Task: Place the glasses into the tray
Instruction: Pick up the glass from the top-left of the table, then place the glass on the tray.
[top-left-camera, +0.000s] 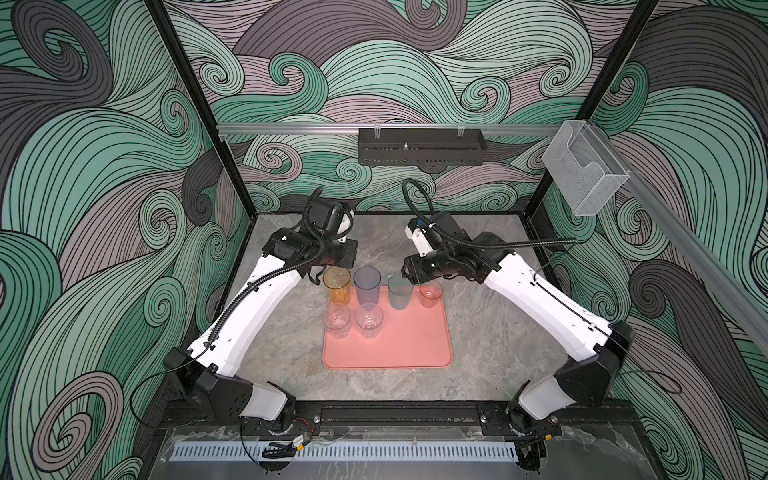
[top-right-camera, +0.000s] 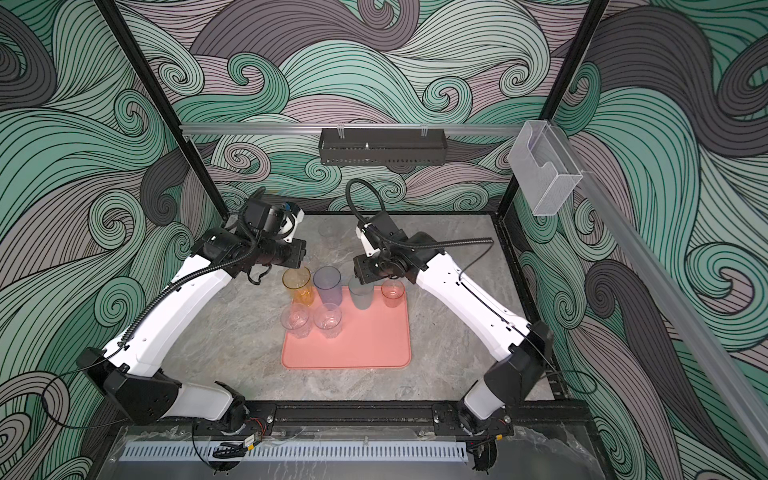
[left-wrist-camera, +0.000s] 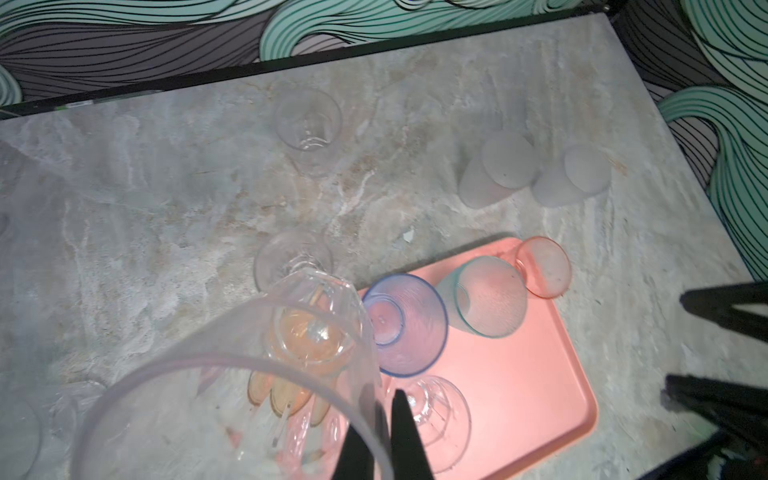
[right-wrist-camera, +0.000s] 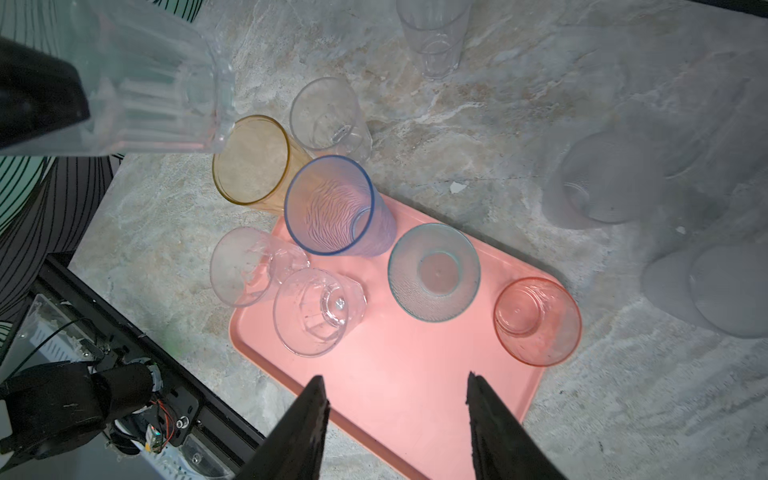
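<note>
The salmon-pink tray (top-left-camera: 395, 349) lies mid-table. Along its far edge stand a blue-violet glass (top-left-camera: 367, 284), a teal glass (top-left-camera: 400, 293) and a short reddish glass (top-left-camera: 431, 293). An amber glass (top-left-camera: 336, 286) stands at the far left corner, and two short clear glasses (top-left-camera: 336, 320) (top-left-camera: 369, 320) stand nearer. My left gripper (left-wrist-camera: 384, 415) is shut on the wall of a clear glass (left-wrist-camera: 249, 365), holding it tilted above the amber glass (left-wrist-camera: 307, 332). Over the tray (right-wrist-camera: 415, 395) my right gripper (right-wrist-camera: 395, 376) hangs open with nothing between its fingers.
More clear and frosted glasses (right-wrist-camera: 328, 116) (right-wrist-camera: 602, 178) (right-wrist-camera: 715, 286) stand on the marble table beyond the tray. A black perforated basket (top-left-camera: 422, 151) hangs on the back wall. A silver-grey mesh box (top-left-camera: 586, 170) sits on the right rail.
</note>
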